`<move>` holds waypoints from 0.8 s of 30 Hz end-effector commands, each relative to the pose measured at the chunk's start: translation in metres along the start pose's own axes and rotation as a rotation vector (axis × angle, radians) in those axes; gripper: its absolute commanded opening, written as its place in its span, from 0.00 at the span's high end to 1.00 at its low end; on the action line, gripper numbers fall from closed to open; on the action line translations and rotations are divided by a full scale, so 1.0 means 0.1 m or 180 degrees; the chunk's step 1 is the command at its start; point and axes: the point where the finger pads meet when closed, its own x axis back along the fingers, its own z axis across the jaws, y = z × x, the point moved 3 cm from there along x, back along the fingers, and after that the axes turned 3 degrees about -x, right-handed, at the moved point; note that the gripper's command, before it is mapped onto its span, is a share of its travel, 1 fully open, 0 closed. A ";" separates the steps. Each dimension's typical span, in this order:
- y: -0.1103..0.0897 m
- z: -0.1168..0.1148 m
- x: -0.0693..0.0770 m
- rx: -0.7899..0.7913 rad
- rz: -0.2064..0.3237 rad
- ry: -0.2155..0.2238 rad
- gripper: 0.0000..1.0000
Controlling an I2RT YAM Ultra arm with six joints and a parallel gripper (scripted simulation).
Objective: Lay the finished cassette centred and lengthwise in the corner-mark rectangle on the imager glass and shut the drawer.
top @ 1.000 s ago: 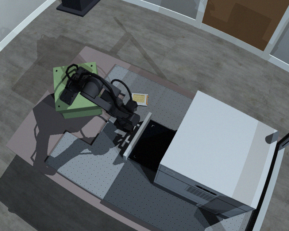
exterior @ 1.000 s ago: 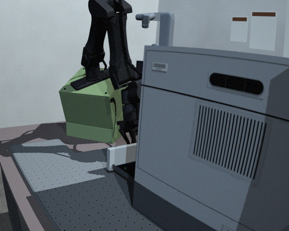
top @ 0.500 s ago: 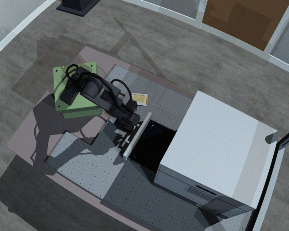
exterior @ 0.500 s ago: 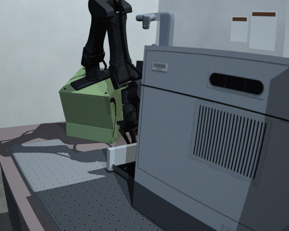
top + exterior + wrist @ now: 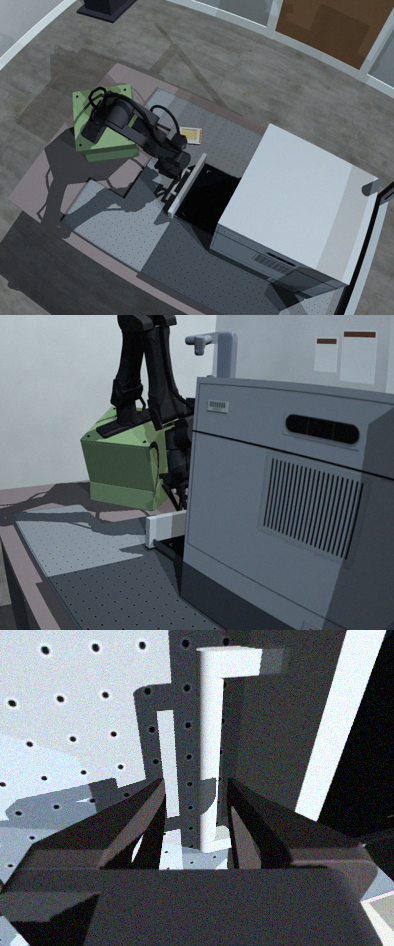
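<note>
The finished cassette FINISHED (image 5: 191, 134), a small yellow plate with an orange edge, lies flat on the perforated table behind the arm. The gel imager IM (image 5: 295, 203) is a big grey-white box. Its drawer stands pulled out, with the dark glass (image 5: 208, 195) bare and white corner marks showing. The drawer's white front panel (image 5: 187, 185) carries a white bar handle (image 5: 210, 755). My gripper (image 5: 196, 788) points down just outside the panel. Its fingers straddle the handle bar with a gap on each side, partly open and not clamping. It holds nothing.
The arm's green base block (image 5: 105, 122) stands at the table's left. IM also fills the right of the exterior view (image 5: 289, 499), and hides most of the drawer there apart from the front panel (image 5: 164, 526).
</note>
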 end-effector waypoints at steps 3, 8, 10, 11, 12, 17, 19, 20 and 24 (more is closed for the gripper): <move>0.03 0.08 0.13 0.0027 -0.0018 0.0068 0.65; 0.03 0.08 0.20 0.0027 -0.0017 0.0068 0.65; 0.03 0.08 0.22 0.0027 -0.0017 0.0068 0.65; 0.03 0.08 0.22 0.0027 -0.0017 0.0068 0.65; 0.03 0.08 0.22 0.0027 -0.0017 0.0068 0.65; 0.03 0.08 0.29 0.0027 -0.0016 0.0068 0.65; 0.03 0.08 0.32 0.0027 -0.0016 0.0068 0.65; 0.03 0.08 0.33 0.0027 -0.0016 0.0068 0.65; 0.03 0.08 0.38 0.0027 -0.0015 0.0068 0.65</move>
